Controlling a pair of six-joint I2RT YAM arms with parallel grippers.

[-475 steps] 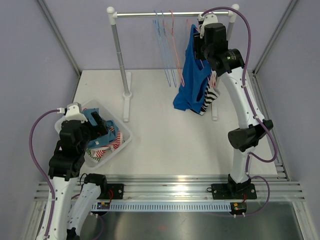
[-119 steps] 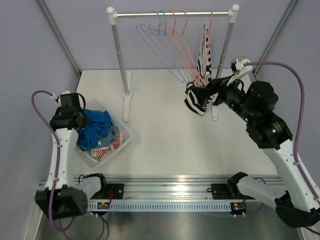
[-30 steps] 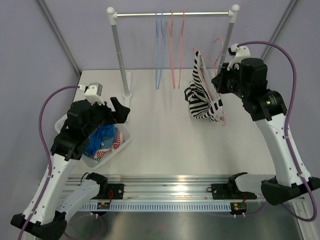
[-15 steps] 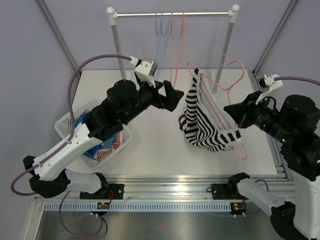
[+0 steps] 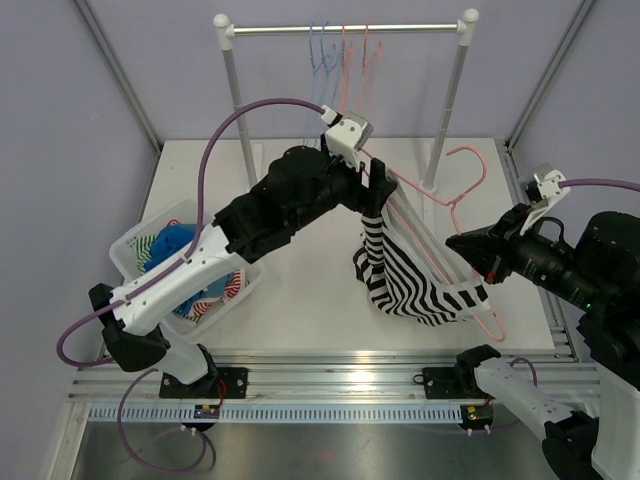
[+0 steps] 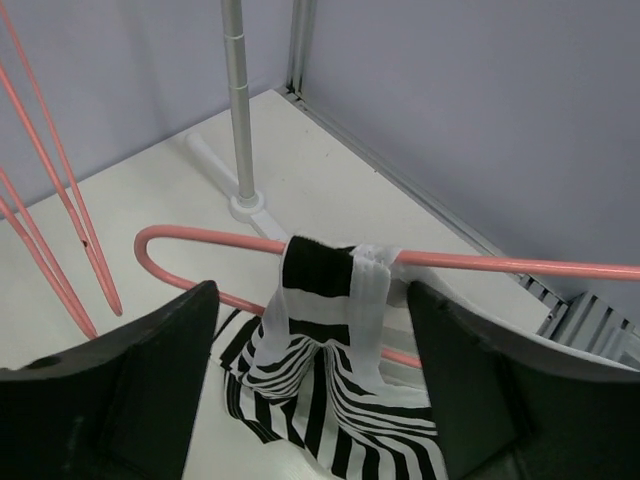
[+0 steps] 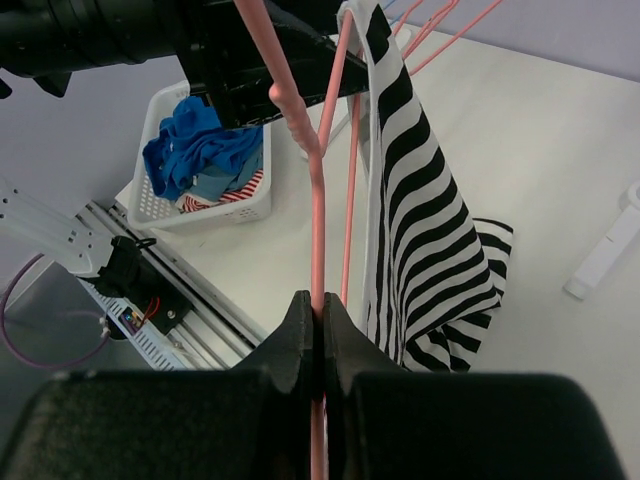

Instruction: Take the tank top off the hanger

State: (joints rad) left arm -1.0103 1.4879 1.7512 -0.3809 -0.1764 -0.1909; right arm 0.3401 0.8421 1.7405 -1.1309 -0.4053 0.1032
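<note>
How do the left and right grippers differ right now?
The left gripper is open, its fingers spread either side of the tank top strap. The right gripper is shut on the pink hanger. The left gripper faces striped fabric draped over the wire, while the right gripper holds bare wire. Both are at the same hanger.

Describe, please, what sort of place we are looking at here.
Likely a robotics lab test cell: plain purple walls enclose a white table, an aluminium rail runs along its near edge, and a clothes rack stands behind.
</note>
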